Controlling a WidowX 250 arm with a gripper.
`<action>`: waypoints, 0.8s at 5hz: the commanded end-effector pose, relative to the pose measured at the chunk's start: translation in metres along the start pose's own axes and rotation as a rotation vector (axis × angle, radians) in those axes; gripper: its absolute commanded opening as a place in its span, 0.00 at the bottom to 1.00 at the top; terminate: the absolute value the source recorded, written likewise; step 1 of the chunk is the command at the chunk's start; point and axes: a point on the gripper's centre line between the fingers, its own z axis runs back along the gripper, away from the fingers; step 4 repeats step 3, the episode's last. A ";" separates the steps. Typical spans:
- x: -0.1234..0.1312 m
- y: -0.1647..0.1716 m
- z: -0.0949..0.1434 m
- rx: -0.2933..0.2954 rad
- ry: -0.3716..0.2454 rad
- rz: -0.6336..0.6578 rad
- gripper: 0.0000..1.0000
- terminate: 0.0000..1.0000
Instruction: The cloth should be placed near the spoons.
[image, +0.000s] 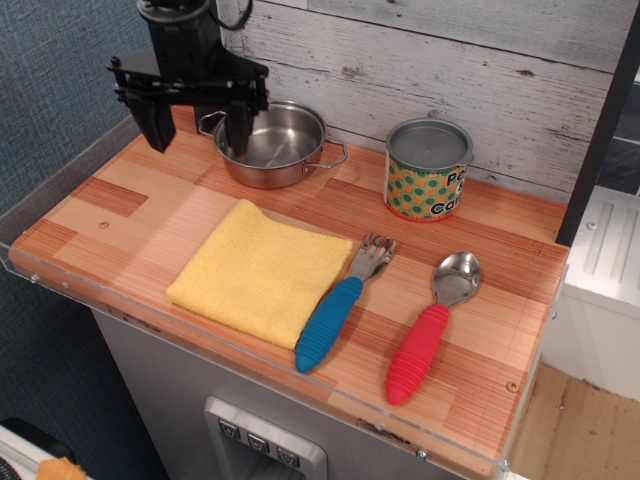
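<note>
The cloth (260, 272) lies flat at five o'clock from the empty, spread-apart gripper (196, 133), touching the blue-handled fork (336, 310).

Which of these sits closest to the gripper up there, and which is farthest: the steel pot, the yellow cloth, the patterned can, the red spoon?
From the gripper, open at back left:
1. Steel pot, just to its right.
2. Yellow cloth, in front, lying flat.
3. Patterned can, further right along the wall.
4. Red spoon, at the front right.

Matte black tool (196, 126) w/ 2 chunky fingers, wide crossbar, black cable loop behind.
</note>
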 end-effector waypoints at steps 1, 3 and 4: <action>0.027 0.019 0.015 0.017 -0.057 0.138 1.00 0.00; 0.033 0.027 0.014 0.040 -0.076 0.263 1.00 1.00; 0.033 0.027 0.014 0.040 -0.076 0.263 1.00 1.00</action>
